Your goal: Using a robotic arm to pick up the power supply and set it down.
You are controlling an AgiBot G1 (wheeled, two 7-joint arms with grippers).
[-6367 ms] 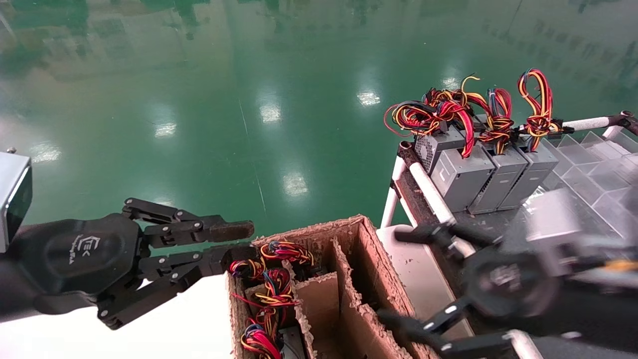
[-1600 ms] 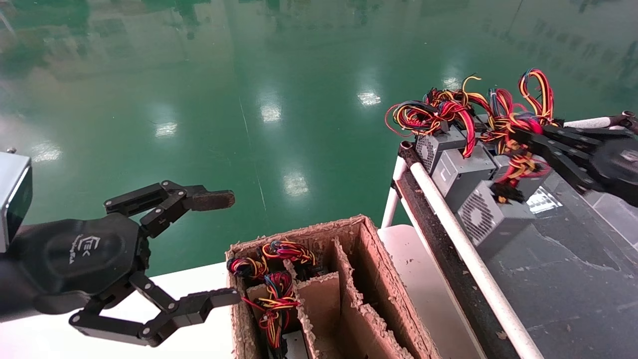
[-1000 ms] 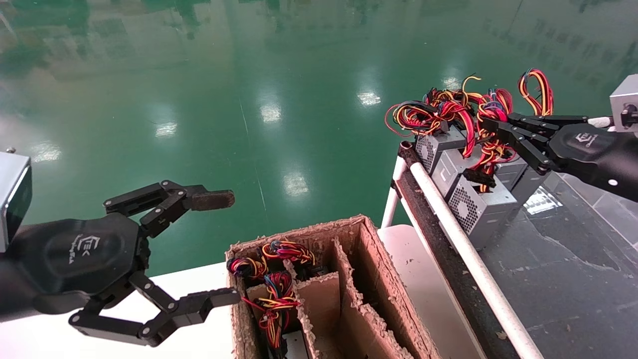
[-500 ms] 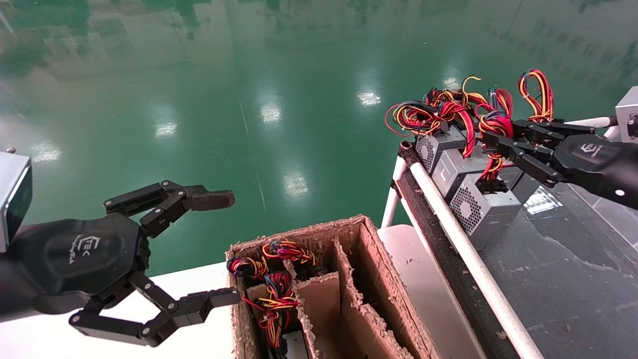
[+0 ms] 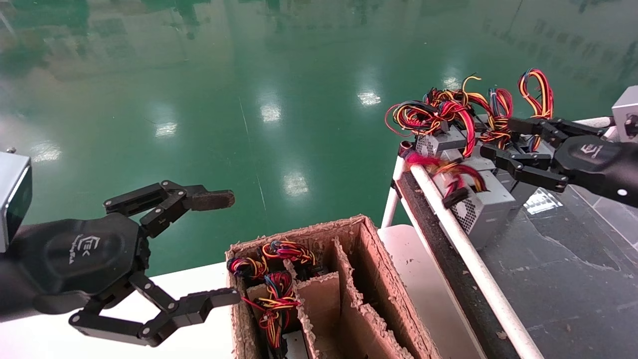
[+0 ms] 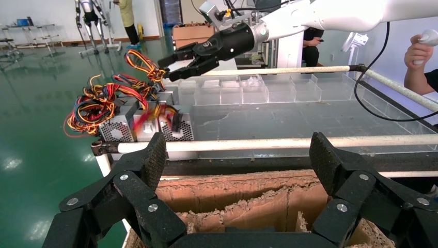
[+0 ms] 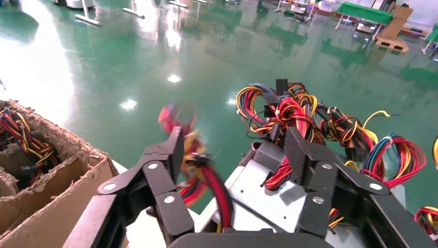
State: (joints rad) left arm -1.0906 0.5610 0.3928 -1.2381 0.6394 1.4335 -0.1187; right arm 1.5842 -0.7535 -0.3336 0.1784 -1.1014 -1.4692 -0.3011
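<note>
The head camera is looking forward and down from above, taking in the green floor (image 5: 249, 99), the cardboard box (image 5: 369, 239) and the dark tabletop (image 5: 573, 279) on the robot's right. The left wrist camera is sitting close behind the left pincer (image 6: 237, 160), facing across the box rim (image 6: 232, 188) toward the tabletop (image 6: 289, 119). The right wrist camera is riding just behind the right pincer (image 7: 232, 155), looking out over the power supplies and across the floor; a corner of the box (image 7: 51, 170) is showing there too.
</note>
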